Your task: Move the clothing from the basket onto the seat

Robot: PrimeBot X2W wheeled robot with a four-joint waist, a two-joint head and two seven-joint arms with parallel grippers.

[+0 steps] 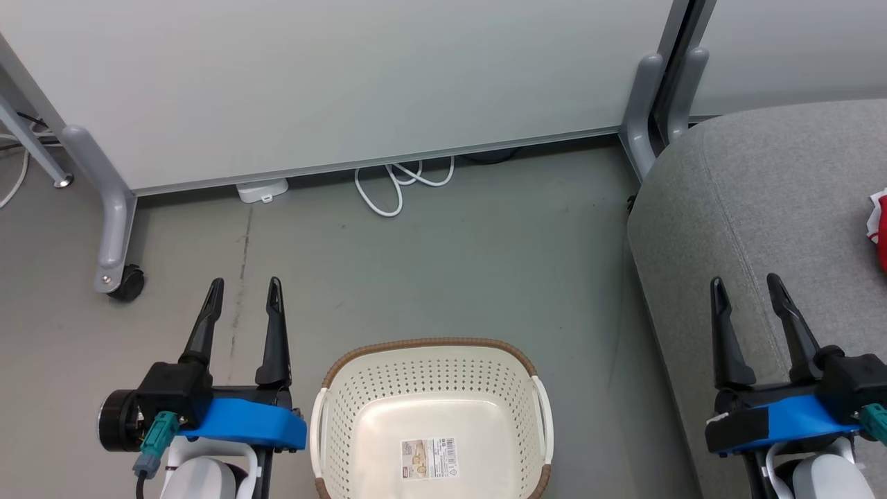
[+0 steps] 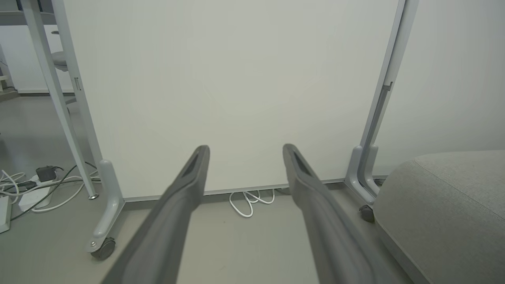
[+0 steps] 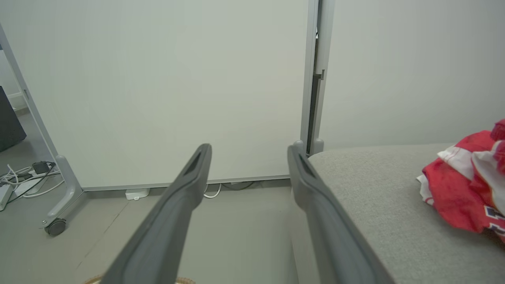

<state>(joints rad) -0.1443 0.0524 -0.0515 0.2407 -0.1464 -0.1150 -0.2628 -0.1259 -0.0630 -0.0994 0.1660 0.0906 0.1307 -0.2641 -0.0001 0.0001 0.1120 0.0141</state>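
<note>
Both grippers' fingers apart, nothing held. Red-and-white clothing [image 1: 880, 222] lies on the grey sofa seat [image 1: 748, 208], 2 o'clock from the right gripper [image 1: 744, 278], not touching. Basket [image 1: 429, 378], label [image 1: 429, 459] inside, 4 o'clock from the left gripper [image 1: 247, 281]. Head view clips the clothing at the frame edge; right wrist view shows the crumpled pile.

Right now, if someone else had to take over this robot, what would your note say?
Left hand: open, empty, above the floor left of the basket.
Right hand: open, empty, above the seat's edge.
Clothing: bunched on the seat, clear of both hands.
Basket: no clothing in the part that shows, just a label on its bottom.
Done: nothing yet, by the look of it.
Left: probably the whole move; check the basket's near end, cut off in the head view.
</note>
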